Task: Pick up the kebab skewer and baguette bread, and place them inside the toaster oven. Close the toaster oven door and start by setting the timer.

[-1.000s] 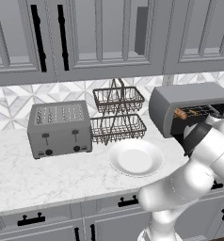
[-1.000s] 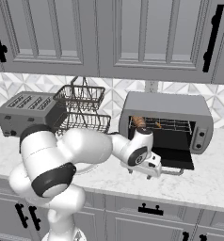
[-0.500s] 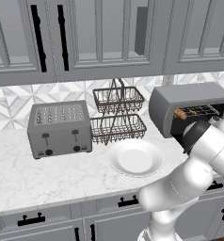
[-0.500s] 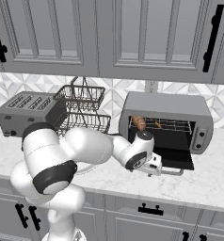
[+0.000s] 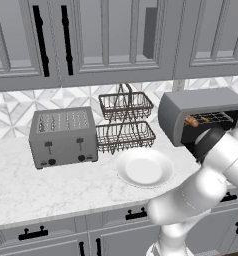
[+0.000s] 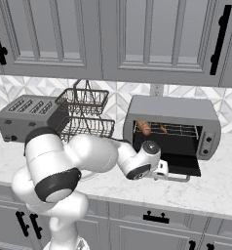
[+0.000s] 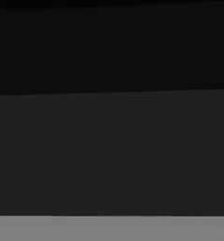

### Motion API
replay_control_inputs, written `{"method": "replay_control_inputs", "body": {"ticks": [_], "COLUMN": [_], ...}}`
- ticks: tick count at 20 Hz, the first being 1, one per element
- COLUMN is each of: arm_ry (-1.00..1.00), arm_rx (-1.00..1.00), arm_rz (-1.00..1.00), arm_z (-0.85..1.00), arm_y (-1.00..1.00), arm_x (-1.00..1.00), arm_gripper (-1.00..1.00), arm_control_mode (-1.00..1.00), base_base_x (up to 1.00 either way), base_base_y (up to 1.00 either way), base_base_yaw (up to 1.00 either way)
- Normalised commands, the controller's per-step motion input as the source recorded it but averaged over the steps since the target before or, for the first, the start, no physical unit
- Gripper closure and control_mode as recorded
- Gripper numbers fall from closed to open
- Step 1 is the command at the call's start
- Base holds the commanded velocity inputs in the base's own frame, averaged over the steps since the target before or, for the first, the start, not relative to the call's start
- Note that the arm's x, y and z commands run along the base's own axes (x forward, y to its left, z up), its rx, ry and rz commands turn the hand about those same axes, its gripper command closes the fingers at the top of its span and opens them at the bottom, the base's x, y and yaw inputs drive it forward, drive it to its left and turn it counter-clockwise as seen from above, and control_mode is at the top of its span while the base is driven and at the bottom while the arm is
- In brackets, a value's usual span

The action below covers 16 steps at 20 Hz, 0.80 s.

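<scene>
The hand view gives nothing but dark, flat surface, and in both base views the wrist hides the fingers (image 6: 163, 171), so their wide-open stance cannot be read from the outline. In the right base view they sit low at the lowered toaster oven door (image 6: 182, 164), with the baguette bread (image 6: 144, 127) and kebab skewer (image 6: 163, 129) up behind them on the rack inside the toaster oven (image 6: 172, 108). The left base view cuts the oven off at the edge and blocks the door with the arm, though the bread shows on the rack.
</scene>
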Motion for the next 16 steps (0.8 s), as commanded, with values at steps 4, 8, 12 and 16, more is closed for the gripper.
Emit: {"method": "replay_control_inputs", "body": {"ticks": [4, 8, 12, 16], "arm_ry": [-0.12, -0.13, -0.05, 0.0], "arm_rx": [0.0, 0.0, -0.04, -0.07], "arm_rz": [0.0, 0.0, 0.0, 0.0], "arm_z": [0.42, 0.46, 0.72, 0.91], "arm_y": [0.01, 0.0, 0.0, 0.0], "arm_x": [0.56, 0.62, 0.62, 0.54], "arm_gripper": [-1.0, -1.0, -1.0, -1.0], "arm_control_mode": [-1.0, -1.0, -1.0, -1.0], "base_base_x": [0.0, 0.0, 0.0, 0.0], "base_base_y": [0.0, 0.0, 0.0, 0.0], "base_base_yaw": [0.0, 0.0, 0.0, 0.0]}}
